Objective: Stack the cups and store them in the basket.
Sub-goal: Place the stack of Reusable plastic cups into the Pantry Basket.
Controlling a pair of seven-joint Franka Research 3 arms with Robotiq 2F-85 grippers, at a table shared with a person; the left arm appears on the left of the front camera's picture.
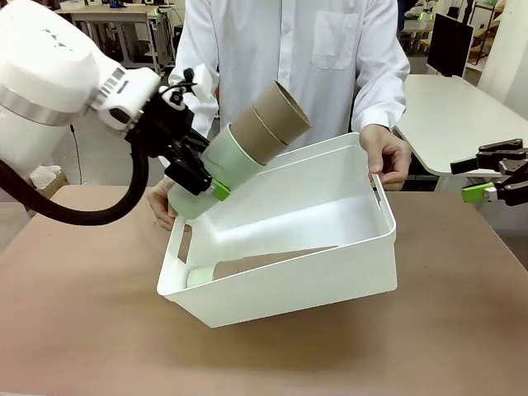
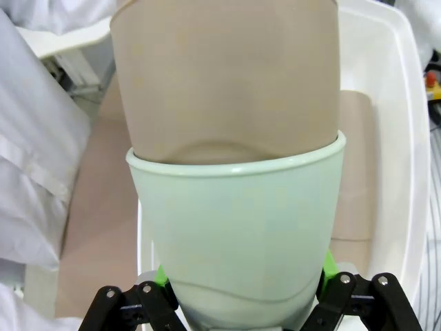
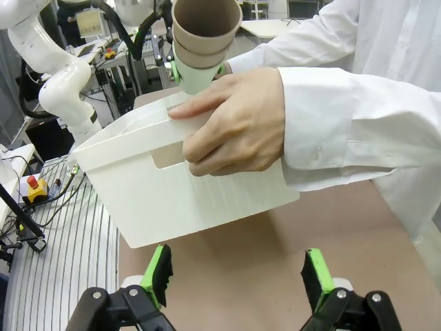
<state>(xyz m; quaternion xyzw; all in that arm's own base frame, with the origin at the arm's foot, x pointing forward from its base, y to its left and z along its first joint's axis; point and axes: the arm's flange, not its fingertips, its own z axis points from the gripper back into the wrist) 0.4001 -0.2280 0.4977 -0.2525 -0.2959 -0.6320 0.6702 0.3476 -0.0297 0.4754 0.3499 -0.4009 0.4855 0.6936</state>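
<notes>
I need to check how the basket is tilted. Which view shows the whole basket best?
The front view: the whole basket shows, tipped toward the robot. The right wrist view gives one end wall under a hand; the left wrist view, rim and part of the inside behind the cups.

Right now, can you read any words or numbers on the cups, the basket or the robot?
No text can be read.
Stack of cups: plain, no print.
White basket: plain, no label.
Left arm: faint dark marks on its white shell, too blurred to read.
Person's white coat: no lettering visible.
</notes>
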